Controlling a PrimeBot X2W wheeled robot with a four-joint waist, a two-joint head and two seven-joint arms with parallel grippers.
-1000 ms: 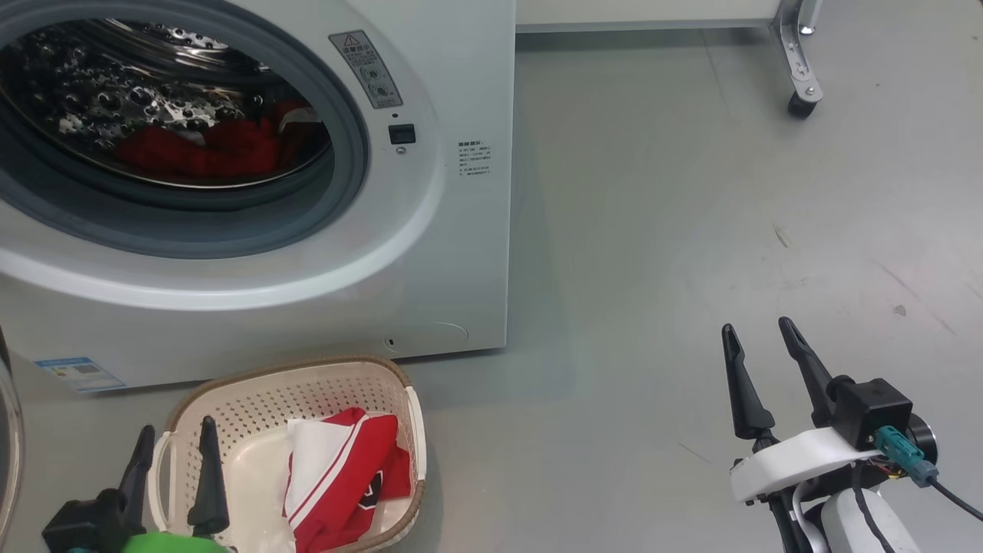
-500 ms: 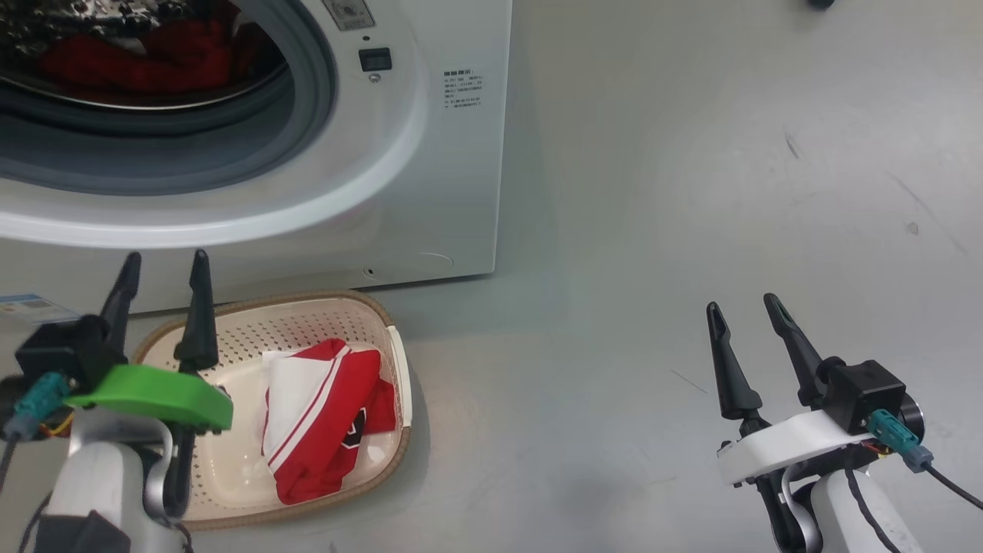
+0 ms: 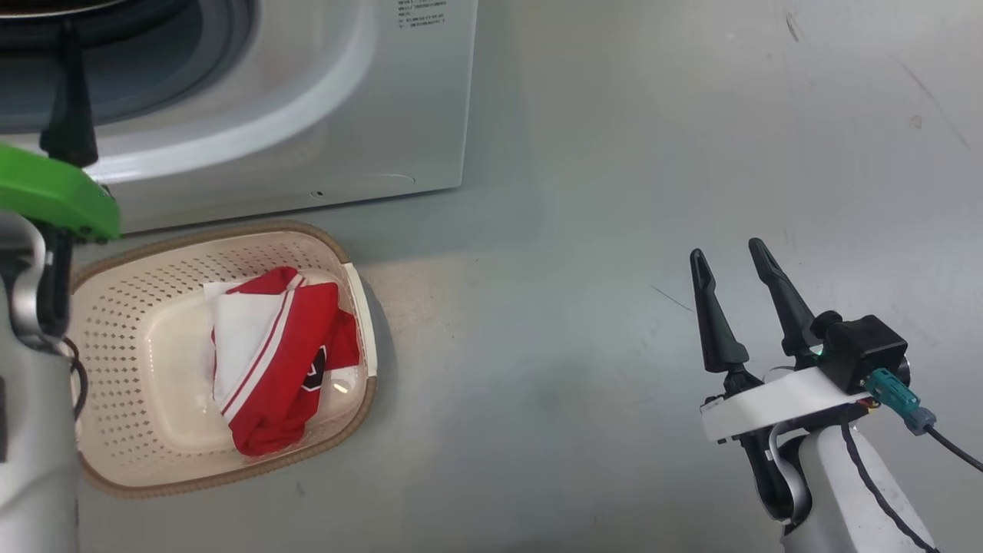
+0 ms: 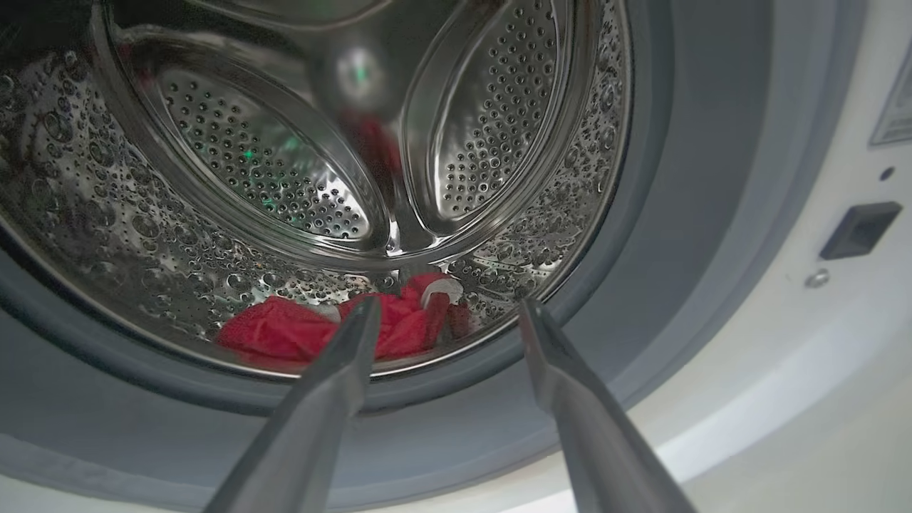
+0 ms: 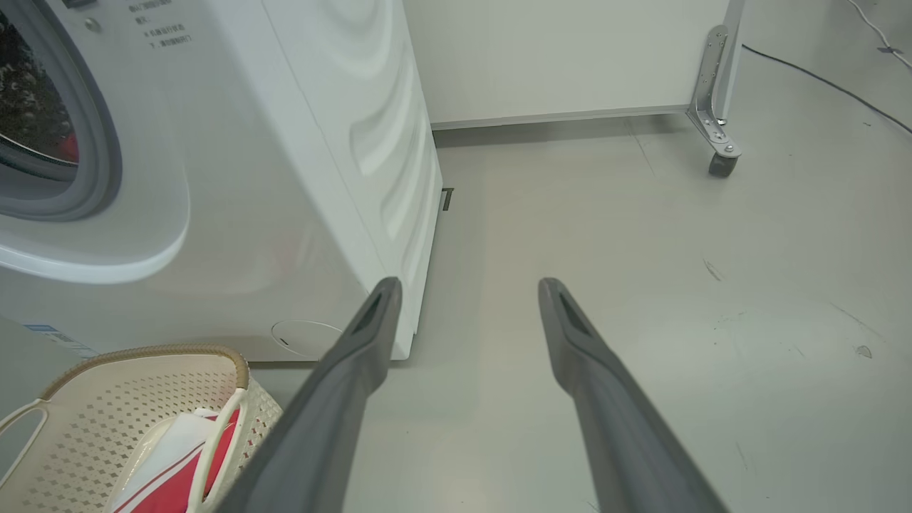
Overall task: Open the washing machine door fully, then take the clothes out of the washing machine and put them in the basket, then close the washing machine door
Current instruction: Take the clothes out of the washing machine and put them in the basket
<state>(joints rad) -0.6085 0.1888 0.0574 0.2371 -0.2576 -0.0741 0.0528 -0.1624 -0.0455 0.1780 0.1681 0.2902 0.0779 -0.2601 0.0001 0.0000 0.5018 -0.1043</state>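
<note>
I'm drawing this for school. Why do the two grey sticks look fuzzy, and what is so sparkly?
Left wrist view: the left gripper fingers sit close to the lens, so they blur; the washing machine drum's steel throws bright glints above the clothes. Right wrist view: the right gripper fingers blur likewise. Head view: the basket casts a soft shadow on the floor.

The right gripper [image 3: 725,248] is showing two long, tapered dark fingers on a white bracket [image 3: 768,403], beside a black camera block [image 3: 864,349]. A teal plug [image 3: 895,395] is trailing a black cable [image 3: 952,455]. The left gripper [image 4: 449,304] is wearing a green bracket [image 3: 46,192]. The right forearm [image 3: 845,491] is looking pale grey.
</note>
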